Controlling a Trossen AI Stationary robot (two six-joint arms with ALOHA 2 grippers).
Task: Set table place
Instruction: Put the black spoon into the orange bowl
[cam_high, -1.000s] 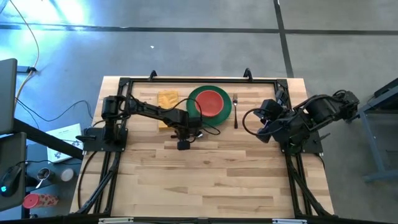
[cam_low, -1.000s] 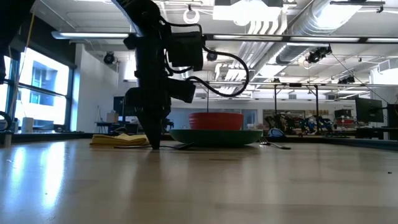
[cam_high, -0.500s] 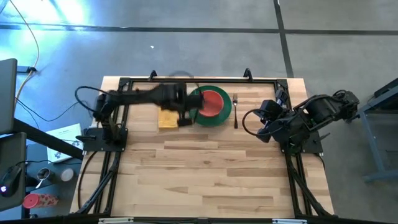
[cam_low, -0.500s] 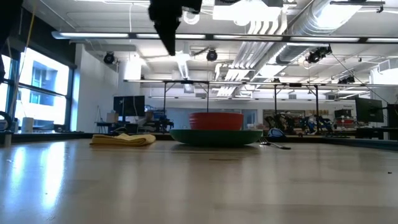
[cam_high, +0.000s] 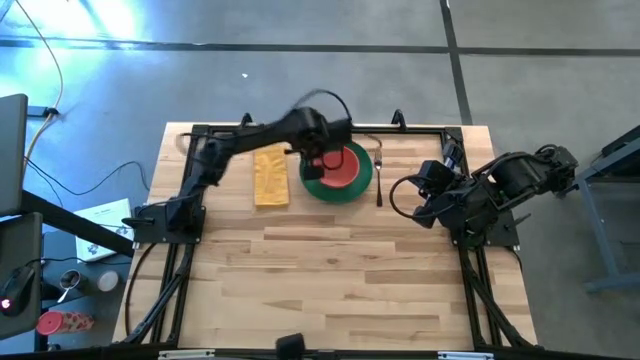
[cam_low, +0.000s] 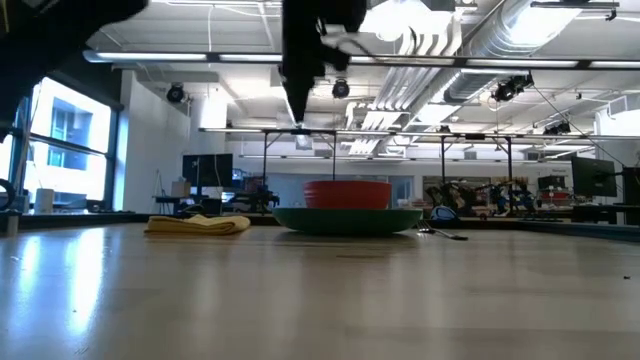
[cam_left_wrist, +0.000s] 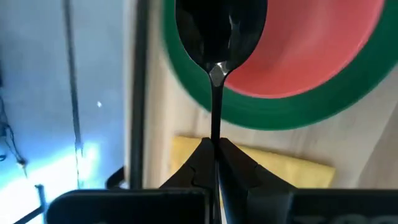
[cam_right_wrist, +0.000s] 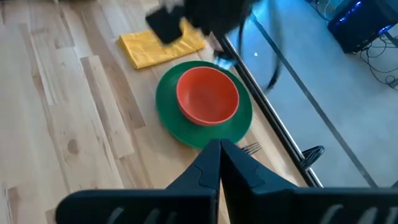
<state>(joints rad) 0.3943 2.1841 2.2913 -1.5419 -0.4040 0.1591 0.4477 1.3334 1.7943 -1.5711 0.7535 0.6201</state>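
A round green plate with a red bowl on it rests on the pale wooden table near its far edge. A yellow folded napkin lies flat to the plate's left, and a dark fork lies to its right. My left gripper is shut on a dark spoon high above the plate's far-left rim, as the low view shows. My right arm waits at the table's right edge, its gripper shut. My left gripper pinches the spoon's thin handle between its two fingers. The fingers point down from above and lie along the handle. The spoon is lifted clear, its bowl end ahead of the fingertips, over the green rim and the red bowl.
A black metal frame runs along the table's far edge just behind the plate. Both arm bases stand on the table's left and right sides. The near half of the table shows bare planks.
My left gripper has risen from the table's middle, where its tips stood on the wood, and swung toward the far edge and rightward to above the plate. The spoon went up with it, lifted clear of the table. The plate, bowl, napkin and fork have stayed put.
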